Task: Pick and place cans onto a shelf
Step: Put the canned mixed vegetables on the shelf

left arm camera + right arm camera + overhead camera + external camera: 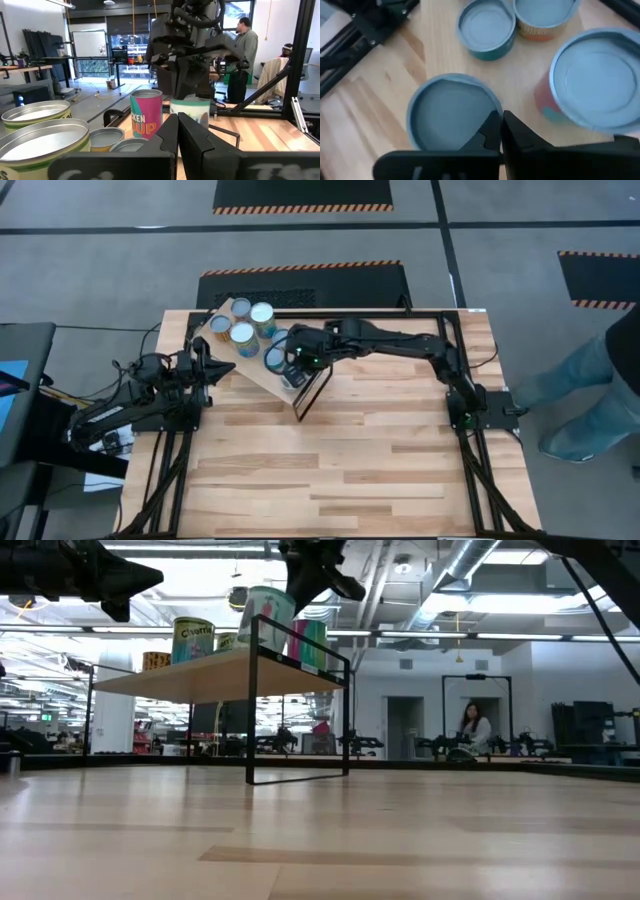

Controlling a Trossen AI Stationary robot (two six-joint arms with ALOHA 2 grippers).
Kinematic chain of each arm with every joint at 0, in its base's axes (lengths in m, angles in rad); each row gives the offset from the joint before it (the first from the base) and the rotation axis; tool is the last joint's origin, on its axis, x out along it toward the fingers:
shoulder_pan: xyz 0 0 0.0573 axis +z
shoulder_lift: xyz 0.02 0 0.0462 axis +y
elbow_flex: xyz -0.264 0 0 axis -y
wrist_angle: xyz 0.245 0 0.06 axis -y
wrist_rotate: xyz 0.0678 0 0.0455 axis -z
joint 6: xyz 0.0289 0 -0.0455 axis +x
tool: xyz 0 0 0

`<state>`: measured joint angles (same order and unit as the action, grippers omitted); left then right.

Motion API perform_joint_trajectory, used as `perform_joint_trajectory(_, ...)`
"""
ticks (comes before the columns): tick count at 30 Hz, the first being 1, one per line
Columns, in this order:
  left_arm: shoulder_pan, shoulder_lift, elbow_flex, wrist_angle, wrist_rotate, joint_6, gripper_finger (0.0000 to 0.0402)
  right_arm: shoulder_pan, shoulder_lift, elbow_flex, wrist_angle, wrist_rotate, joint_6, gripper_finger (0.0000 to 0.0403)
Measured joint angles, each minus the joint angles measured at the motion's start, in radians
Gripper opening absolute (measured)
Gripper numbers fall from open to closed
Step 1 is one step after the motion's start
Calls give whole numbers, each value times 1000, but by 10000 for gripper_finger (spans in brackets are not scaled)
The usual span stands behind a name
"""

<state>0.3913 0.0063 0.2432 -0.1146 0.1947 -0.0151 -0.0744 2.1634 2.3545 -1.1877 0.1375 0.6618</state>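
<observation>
So the right gripper (292, 366) was hanging over the dark-framed end of the shelf (262, 376), fingers pressed nearly flat together and pinching the rim of a can, as far as the right wrist view showed. Directly under those fingertips (496, 131) sat that can (451, 117) with its silvery top up, its rim between the fingers, so it looked still gripped, not yet let go. Just beside it on the board stood a pink-labelled can (592, 85), and a bit farther along a teal one (486, 27) and another (545, 15) with an orange label. My worry from here: that near can stood close to the framed edge with the pink one right next to it, and the board looked tilted in the low view, so a sideways swipe on the way out could clip a rim and knock a can off or into its neighbour. Straight up first after letting go seemed the safer bet. Farther back, the rest of the cans (243, 323) were clustered at the far end of the shelf. The left gripper (215, 368) waited beside the shelf's left side, fingers closed on nothing, pointed across at the cans. Way off behind the table a person (473, 727) was sitting in the room.
</observation>
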Motion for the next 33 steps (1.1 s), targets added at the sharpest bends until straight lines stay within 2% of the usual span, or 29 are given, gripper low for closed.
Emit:
perform_joint_trajectory(9, 0, 0, 0, 0, 1, 0, 0, 1, 6, -3, -5, 31, 2, 66)
perform_joint_trajectory(19, 0, 0, 0, 0, 0, 0, 0, 11, 7, -5, -1, 70, -25, 99)
perform_joint_trajectory(30, 0, 0, 0, 0, 0, 0, 0, 26, 7, 1, 45, 85, -72, 103)
perform_joint_trajectory(33, 0, 0, 0, 0, 1, 0, 0, 32, 7, 1, 58, 120, -95, 101)
